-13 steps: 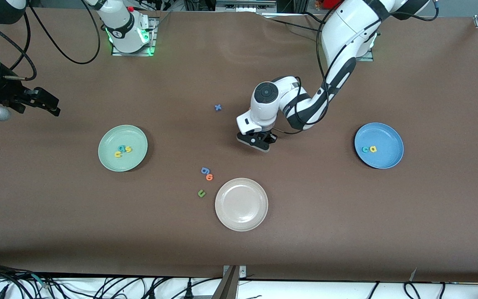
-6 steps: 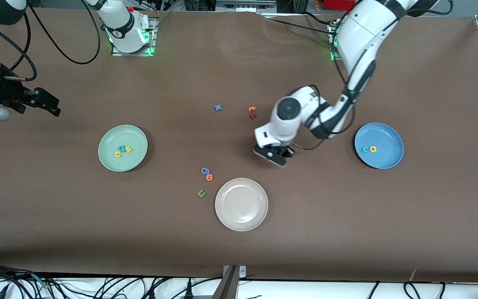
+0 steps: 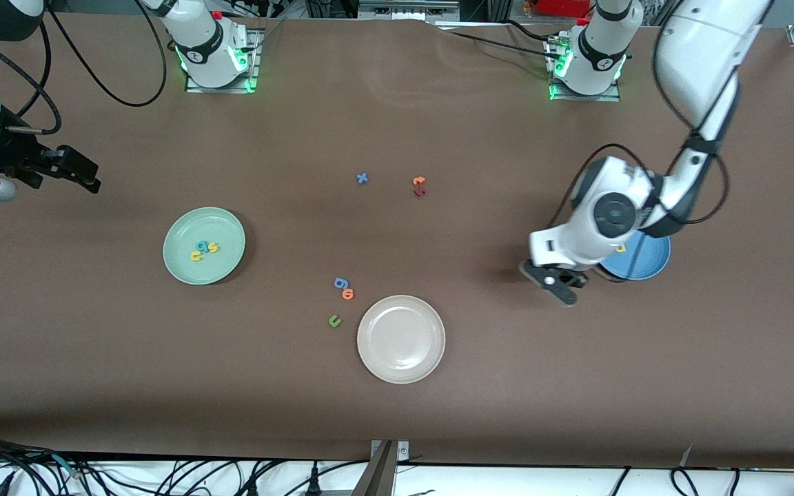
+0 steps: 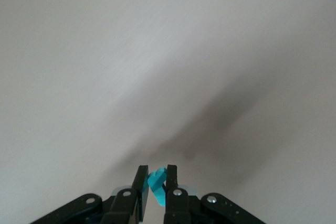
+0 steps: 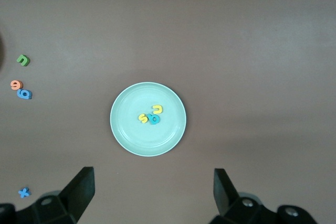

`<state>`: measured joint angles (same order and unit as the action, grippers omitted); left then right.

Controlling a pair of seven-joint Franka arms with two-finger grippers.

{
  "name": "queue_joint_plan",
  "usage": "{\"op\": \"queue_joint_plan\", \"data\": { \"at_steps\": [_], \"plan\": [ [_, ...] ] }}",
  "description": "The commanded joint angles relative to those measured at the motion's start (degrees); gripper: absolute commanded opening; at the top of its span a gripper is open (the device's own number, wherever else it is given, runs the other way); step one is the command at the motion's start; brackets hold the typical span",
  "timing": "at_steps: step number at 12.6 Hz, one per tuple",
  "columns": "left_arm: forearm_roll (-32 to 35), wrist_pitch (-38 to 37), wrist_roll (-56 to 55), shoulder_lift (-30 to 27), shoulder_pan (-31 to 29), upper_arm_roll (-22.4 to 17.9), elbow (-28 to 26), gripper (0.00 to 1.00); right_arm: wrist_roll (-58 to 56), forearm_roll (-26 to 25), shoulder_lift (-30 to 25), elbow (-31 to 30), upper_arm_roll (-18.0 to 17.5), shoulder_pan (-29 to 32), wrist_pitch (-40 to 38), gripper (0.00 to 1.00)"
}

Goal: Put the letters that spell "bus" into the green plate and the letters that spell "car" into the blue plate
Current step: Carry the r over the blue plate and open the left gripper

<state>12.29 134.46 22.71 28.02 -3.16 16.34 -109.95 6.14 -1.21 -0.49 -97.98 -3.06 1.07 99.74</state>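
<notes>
Left gripper (image 3: 557, 281) beside the blue plate (image 3: 645, 265), clamped on a teal letter (image 4: 157, 185) — visible in the left wrist view only.
Right gripper (image 5: 152, 187) waits with jaws spread above the green plate (image 5: 123, 129) — three letters (image 5: 150, 115) inside.

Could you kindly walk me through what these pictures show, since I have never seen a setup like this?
Two robot arms stand at a brown table; each ends in a two-fingered tool. One picture looks down from a high camera facing the arms; the other two come from cameras on the wrists.

The left tool is over the table beside the blue plate, shut on a small teal letter. The right tool waits open above the green plate, which holds three small letters.

A beige plate sits nearest the high camera, and stray letters lie loose on the table.
</notes>
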Motion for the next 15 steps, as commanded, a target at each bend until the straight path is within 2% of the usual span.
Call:
{"op": "queue_joint_plan", "data": {
  "at_steps": [1,4,9,13,14,15],
  "plan": [
    [-2.1,-2.26,9.78,-5.16,-4.3,0.44,-4.74,0.04,-0.16,0.07,0.66,1.57,-0.02,-0.11,-1.21,1.0],
    [-2.1,-6.31,14.1,-7.27,-10.71,0.62,-7.64,0.08,-0.16,0.07,0.66,1.57,-0.02,-0.11,-1.21,1.0],
    [-1.49,-3.43,22.37,-5.36,-21.35,0.62,-10.2,0.09,-0.16,0.07,0.66,1.57,-0.02,-0.11,-1.21,1.0],
    [-1.66,-1.22,21.85,-2.8,-22.68,0.97,-10.11,0.11,-0.16,0.07,0.66,1.57,-0.02,-0.11,-1.21,1.0],
    [-2.01,-1.21,21.15,-2.28,-22.6,1.06,-9.94,0.14,-0.16,0.07,0.66,1.57,-0.02,-0.11,-1.21,1.0],
    [-2.01,-1.21,19.4,-2.01,-22.6,1.15,-9.94,0.24,-0.16,0.07,0.66,1.57,-0.02,-0.11,-1.21,1.0]
  ]
}}
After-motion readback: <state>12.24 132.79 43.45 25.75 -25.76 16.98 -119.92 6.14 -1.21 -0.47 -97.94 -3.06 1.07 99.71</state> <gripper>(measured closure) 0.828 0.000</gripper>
